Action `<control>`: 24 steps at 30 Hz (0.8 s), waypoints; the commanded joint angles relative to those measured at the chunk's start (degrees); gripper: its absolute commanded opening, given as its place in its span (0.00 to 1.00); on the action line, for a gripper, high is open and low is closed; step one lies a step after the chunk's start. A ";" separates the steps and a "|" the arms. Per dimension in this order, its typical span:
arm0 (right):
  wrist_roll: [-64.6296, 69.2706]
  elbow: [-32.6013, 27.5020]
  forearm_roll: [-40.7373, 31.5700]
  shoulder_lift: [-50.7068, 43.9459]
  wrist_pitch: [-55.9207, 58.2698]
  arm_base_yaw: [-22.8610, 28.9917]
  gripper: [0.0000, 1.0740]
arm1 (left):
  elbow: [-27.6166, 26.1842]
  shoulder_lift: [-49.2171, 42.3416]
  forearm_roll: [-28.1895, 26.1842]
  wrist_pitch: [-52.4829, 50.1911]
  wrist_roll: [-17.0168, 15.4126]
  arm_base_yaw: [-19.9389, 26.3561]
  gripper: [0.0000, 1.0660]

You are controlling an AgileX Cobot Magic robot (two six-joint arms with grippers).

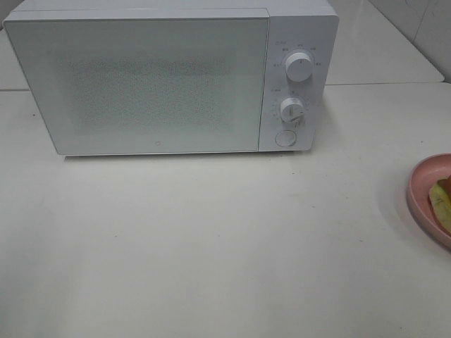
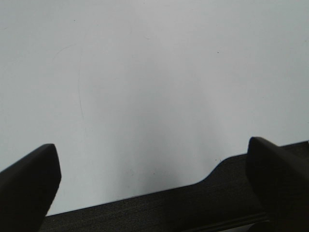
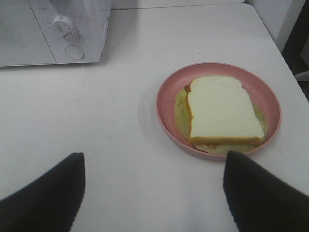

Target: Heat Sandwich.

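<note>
Two round dials front the smooth white microwave, markings unreadable. Square white-bread sandwich lies on the round pink plate. Left gripper and right gripper gape, holding nothing, over the matte surface.

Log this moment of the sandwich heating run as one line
stage: start | microwave: door shut | sandwich: on pink plate, untouched | left gripper: open, empty | right gripper: open, empty

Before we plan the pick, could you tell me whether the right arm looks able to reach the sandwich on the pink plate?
Probably yes: the right gripper is open, and only bare table lies between it and the sandwich.
</note>
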State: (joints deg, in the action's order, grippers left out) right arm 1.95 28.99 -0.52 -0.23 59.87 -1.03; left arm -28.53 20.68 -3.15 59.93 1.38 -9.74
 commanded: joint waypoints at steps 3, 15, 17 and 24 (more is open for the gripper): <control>0.00 -0.06 -0.11 -1.49 -0.40 -0.34 0.71 | 0.17 -6.25 -0.57 -0.57 0.00 5.73 0.94; 0.00 -0.06 -0.11 -1.49 -0.40 -0.34 0.71 | 0.17 -22.57 -0.57 -0.63 0.00 10.43 0.94; 0.00 -0.06 -0.11 -1.49 -0.40 -0.34 0.71 | 0.17 -22.46 -0.69 -0.63 0.00 10.43 0.94; -0.06 -0.06 -0.11 -1.03 -0.40 -0.34 0.71 | 0.17 -22.46 -0.69 -0.63 -0.06 10.43 0.94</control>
State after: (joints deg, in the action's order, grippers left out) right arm 1.95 28.99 -0.52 -0.23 59.87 -1.03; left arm -28.53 -0.17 -3.27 59.70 1.38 0.63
